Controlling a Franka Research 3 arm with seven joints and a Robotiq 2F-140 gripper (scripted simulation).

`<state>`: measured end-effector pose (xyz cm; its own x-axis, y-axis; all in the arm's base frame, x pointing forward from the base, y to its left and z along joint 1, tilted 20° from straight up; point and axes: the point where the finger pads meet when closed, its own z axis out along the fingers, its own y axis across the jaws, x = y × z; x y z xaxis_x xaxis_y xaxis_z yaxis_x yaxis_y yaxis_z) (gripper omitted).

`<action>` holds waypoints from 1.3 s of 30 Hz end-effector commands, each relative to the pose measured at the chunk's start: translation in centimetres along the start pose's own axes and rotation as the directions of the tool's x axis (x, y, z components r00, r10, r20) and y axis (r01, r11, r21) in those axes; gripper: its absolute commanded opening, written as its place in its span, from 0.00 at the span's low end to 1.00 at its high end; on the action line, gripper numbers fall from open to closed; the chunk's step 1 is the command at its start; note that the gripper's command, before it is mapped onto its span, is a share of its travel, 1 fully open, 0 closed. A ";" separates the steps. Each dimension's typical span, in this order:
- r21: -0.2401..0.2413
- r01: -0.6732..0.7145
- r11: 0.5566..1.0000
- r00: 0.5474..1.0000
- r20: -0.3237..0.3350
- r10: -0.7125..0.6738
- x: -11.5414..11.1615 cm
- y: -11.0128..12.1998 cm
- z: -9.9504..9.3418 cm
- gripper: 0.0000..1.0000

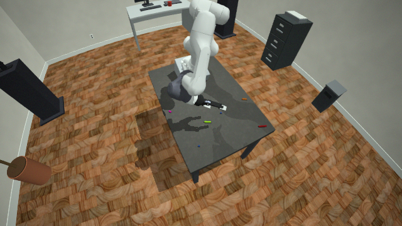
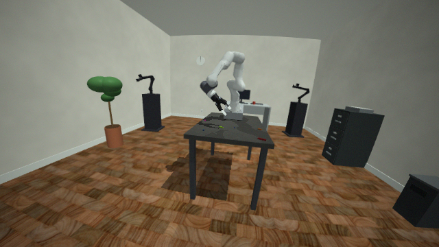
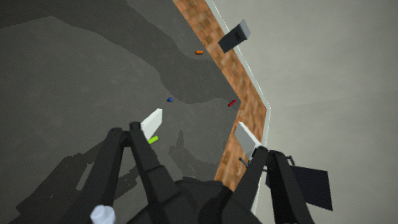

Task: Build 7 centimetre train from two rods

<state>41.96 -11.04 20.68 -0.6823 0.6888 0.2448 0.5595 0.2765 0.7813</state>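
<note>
My gripper (image 1: 215,107) (image 2: 226,110) (image 3: 199,122) is open and empty, tilted above the table. A lime rod (image 1: 207,122) (image 2: 221,127) (image 3: 153,140) lies near the middle of the table. A blue rod (image 1: 220,113) (image 2: 234,127) (image 3: 170,100) lies apart from it, and a second blue rod (image 1: 198,145) (image 2: 203,130) lies nearer the table's front edge. A magenta rod (image 1: 169,112) (image 2: 204,120) lies near the left edge in the top view. An orange rod (image 1: 244,99) (image 2: 259,130) (image 3: 199,52) lies near the right edge. No rods touch.
A red rod (image 1: 262,126) (image 2: 261,139) (image 3: 232,103) lies near the front right corner of the dark table (image 1: 232,135) (image 2: 236,136). The robot's base stands at the table's far end. The arm's shadows fall across the table top.
</note>
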 end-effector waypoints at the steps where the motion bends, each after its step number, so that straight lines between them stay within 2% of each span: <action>1: 0.000 0.000 1.000 1.000 0.000 0.000 0.0 0.0 0.0 1.00; 18: 0.003 0.001 1.000 1.000 0.003 -0.001 -0.1 -0.2 -0.1 1.00; 19: 0.025 0.005 1.000 1.000 0.019 -0.005 -0.6 -1.2 -0.9 1.00; 20: 0.070 0.012 0.997 0.999 0.052 -0.015 -1.6 -3.3 -2.6 1.00; 32: 0.235 0.025 0.972 0.983 0.172 -0.067 -5.6 -11.3 -8.8 1.00; 34: 0.235 0.025 0.972 0.983 0.172 -0.067 -5.6 -11.3 -8.8 1.00; 36: 0.279 0.025 0.960 0.976 0.203 -0.085 -6.7 -13.5 -10.5 1.00; 39: 0.315 0.024 0.949 0.969 0.227 -0.100 -7.6 -15.3 -11.9 1.00</action>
<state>34.08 -25.39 15.04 -0.6031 0.7917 0.0973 0.6653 0.4320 0.6089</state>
